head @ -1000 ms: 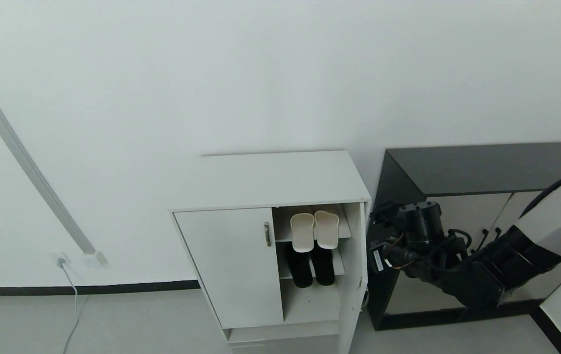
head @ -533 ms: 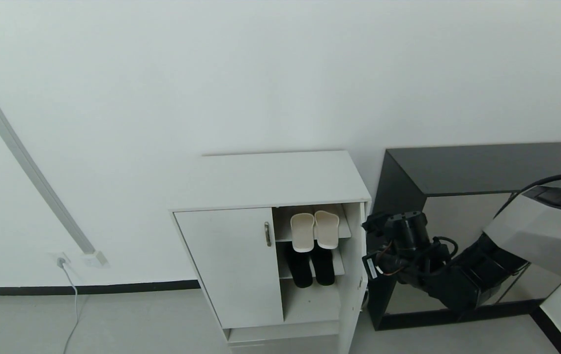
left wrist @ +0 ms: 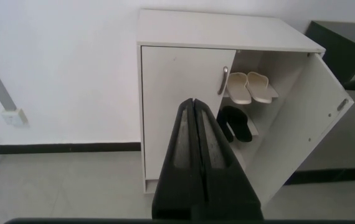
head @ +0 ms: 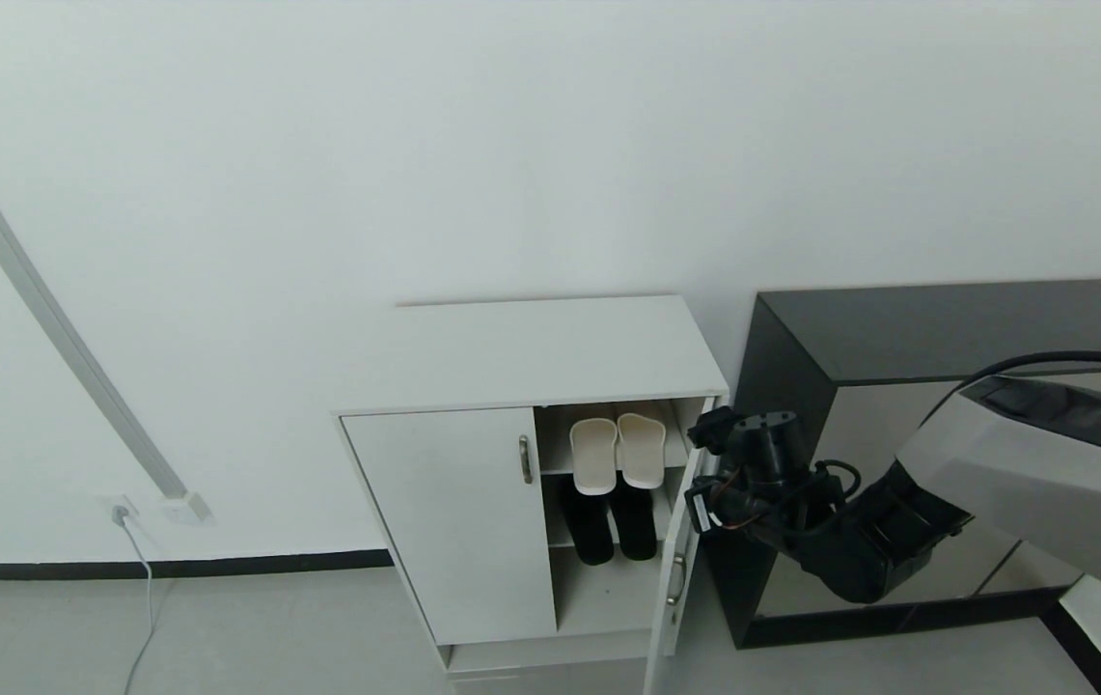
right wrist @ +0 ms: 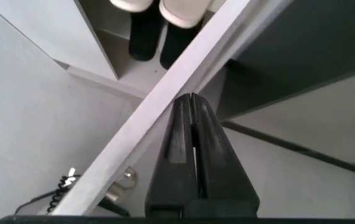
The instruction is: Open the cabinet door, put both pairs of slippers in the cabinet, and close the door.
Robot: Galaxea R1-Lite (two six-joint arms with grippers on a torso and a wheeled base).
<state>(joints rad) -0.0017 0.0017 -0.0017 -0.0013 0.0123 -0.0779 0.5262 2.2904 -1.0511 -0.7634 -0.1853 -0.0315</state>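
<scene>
The white cabinet (head: pixel 550 352) has its left door (head: pixel 454 521) shut and its right door (head: pixel 674 569) partly open. Inside, a pair of white slippers (head: pixel 618 452) lies on the upper shelf and a pair of black slippers (head: pixel 611 526) on the shelf below. My right gripper (head: pixel 701 430) is shut, its tip (right wrist: pixel 192 96) pressed against the outer face of the open door (right wrist: pixel 165 118). My left gripper (left wrist: pixel 194 102) is shut and holds nothing, hanging in front of the cabinet well clear of it. Both slipper pairs, white (left wrist: pixel 250 86) and black (left wrist: pixel 236 122), lie beyond it.
A black sideboard (head: pixel 946 328) stands right beside the cabinet, close behind my right arm. A wall socket with a cable (head: pixel 121 509) and a slanted conduit (head: pixel 48 309) are on the left wall. Bare grey floor lies in front.
My right arm has moved left, and the right door has swung from wide open toward the cabinet. The slippers have not moved.
</scene>
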